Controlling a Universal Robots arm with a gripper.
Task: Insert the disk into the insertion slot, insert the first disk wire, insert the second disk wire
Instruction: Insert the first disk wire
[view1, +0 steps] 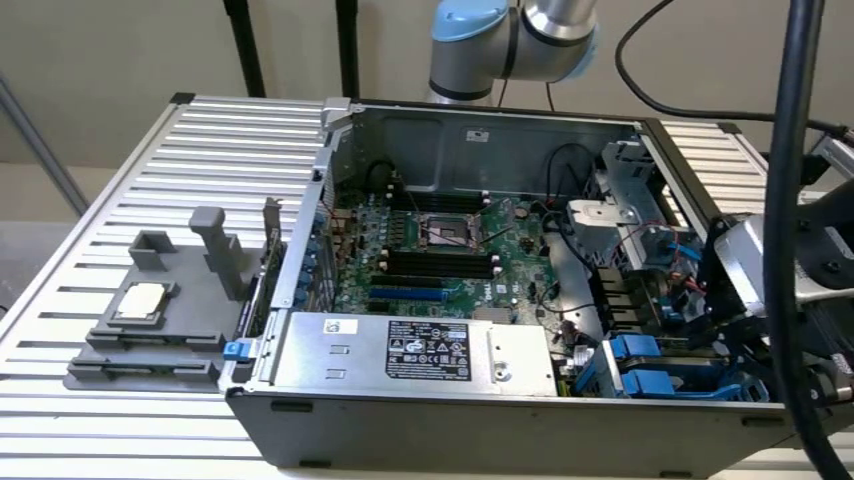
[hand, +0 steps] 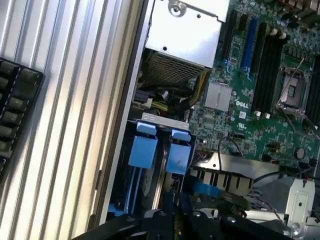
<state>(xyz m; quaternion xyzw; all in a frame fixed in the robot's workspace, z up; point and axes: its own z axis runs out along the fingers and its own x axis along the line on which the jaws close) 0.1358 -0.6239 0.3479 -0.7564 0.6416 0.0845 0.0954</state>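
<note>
The ribbed aluminium surface (view1: 160, 140) carries an open computer case (view1: 507, 425) lying on its side, its inside turned up. The robot arm (view1: 514, 40) comes in from behind the case and bends round to the exterior view's right, with black cables hanging there. A green motherboard (view1: 441, 250) covers the case floor. Along the case's near wall lies a silver power-supply box (view1: 400, 350) with a black label. On the surface at the exterior view's left, right beside the case, stands a grey plastic fixture (view1: 147, 330) with a small square chip (view1: 140, 300) resting in it. The insertion slot (view1: 667, 375) — dark sheet metal with blue rails — is in the near corner of the case at the exterior view's right, just beside the power-supply box. The disk (hand: 142, 150) sits down in that slot; its blue carrier frame shows as an upright blue tab, with a second blue tab (hand: 177, 152) just beside it, and its metal body is mostly hidden. The hand (view1: 714, 315) hangs over the slot's corner, dark and close above the blue tabs — it is nearly closed, but whether it is holding anything I cannot tell. A blue plastic rail runs between the tabs and the hand.
</note>
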